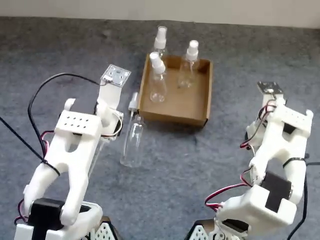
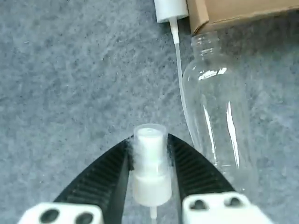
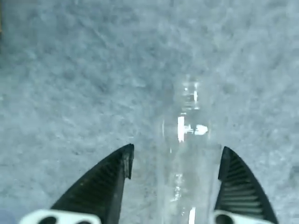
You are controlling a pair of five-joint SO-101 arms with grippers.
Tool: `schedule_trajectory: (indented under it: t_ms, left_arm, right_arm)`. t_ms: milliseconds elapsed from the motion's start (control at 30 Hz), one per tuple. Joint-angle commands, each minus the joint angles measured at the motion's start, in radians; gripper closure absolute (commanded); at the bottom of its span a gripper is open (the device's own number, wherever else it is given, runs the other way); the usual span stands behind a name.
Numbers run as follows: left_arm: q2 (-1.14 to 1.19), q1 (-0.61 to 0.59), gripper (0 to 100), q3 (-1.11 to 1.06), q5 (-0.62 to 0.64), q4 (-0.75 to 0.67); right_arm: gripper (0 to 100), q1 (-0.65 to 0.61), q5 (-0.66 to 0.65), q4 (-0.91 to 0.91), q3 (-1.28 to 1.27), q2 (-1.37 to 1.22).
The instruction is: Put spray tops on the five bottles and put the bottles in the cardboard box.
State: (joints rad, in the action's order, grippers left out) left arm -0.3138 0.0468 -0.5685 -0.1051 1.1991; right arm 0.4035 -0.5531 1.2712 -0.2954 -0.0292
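Observation:
My left gripper (image 2: 149,141) is shut on a white spray top (image 2: 150,175), low over the carpet. Just beyond it a clear bottle (image 2: 217,126) lies on its side with no top, seen also in the high view (image 1: 132,140). A second spray top (image 2: 170,8) lies by that bottle's neck, its thin tube running along the bottle. My right gripper (image 3: 176,151) is open around another clear topless bottle (image 3: 188,154), with a gap on one side. The cardboard box (image 1: 200,107) holds three upright bottles with tops (image 1: 157,80) (image 1: 189,67).
The third topped bottle (image 1: 160,40) stands in the back left corner of the box. The box corner (image 2: 233,11) is close to the lying bottle's neck. Grey carpet covers the table, and cables hang from both arms (image 1: 80,135) (image 1: 280,145).

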Motion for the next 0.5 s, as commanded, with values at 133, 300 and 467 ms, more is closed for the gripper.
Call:
schedule_trajectory:
  t_ms: [133,300,467]
  left_arm:
    - [-0.042,0.008,100,-0.001,0.005,-0.017]
    - [-0.042,0.008,100,-0.002,0.005,-0.017]
    - [-0.042,0.008,100,-0.002,0.005,-0.017]
  right_arm:
    - [75.9,-0.004,-0.040,0.022,0.093,-0.008]
    - [75.9,0.018,-0.043,0.050,0.163,-0.116]
    - [75.9,0.047,-0.072,0.136,0.328,-0.237]
